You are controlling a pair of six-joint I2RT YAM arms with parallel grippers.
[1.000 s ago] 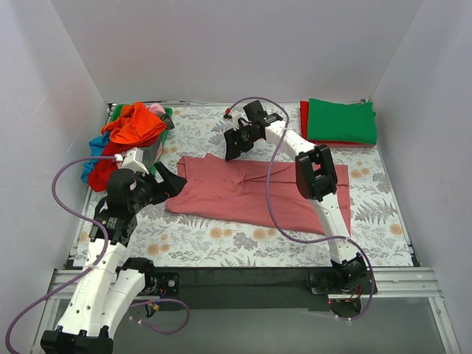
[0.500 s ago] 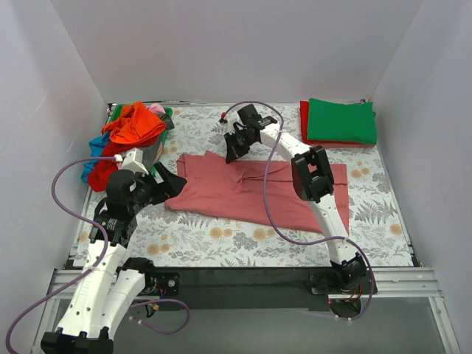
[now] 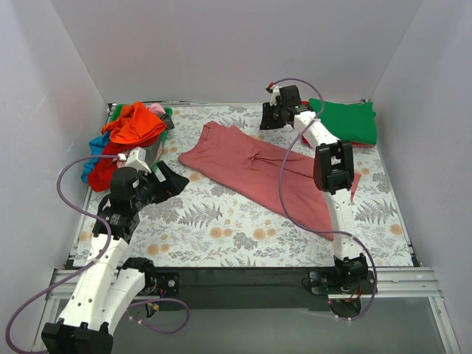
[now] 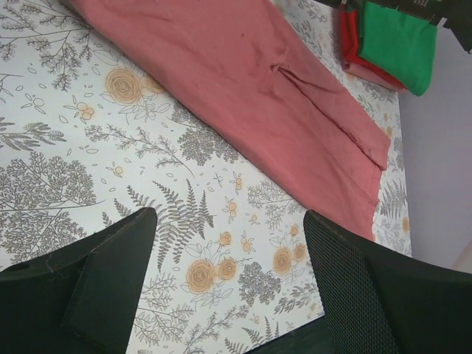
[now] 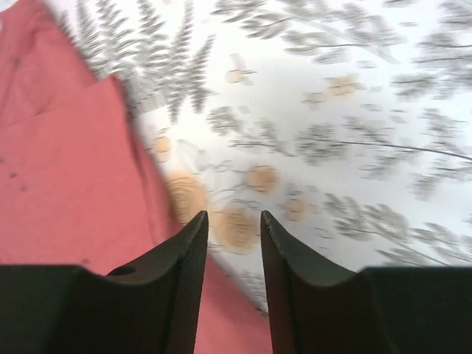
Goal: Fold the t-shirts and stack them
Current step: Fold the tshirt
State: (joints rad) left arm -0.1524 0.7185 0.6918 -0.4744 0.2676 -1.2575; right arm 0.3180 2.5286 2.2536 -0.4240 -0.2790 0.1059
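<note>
The large dusty-rose t-shirt (image 3: 258,166) lies spread diagonally on the floral covering, from back centre to front right. It also shows in the left wrist view (image 4: 243,81) and the right wrist view (image 5: 59,169). My right gripper (image 3: 267,118) hovers at the back beyond the shirt's far edge; its jaws (image 5: 232,217) stand slightly apart with nothing between them. My left gripper (image 3: 171,181) is wide open and empty (image 4: 228,221), left of the shirt's near corner. A folded green t-shirt (image 3: 343,122) lies on a folded red one (image 4: 354,40) at the back right.
A loose pile of t-shirts sits at the back left, with orange (image 3: 136,122) on top, red (image 3: 107,169) and blue (image 3: 92,158) below. White walls enclose the table on three sides. The right arm's cable loops over the rose shirt.
My right gripper moved from the shirt's back-left part to the back right. The rose shirt swung from lying crosswise to lying diagonally. The left arm barely moved.
</note>
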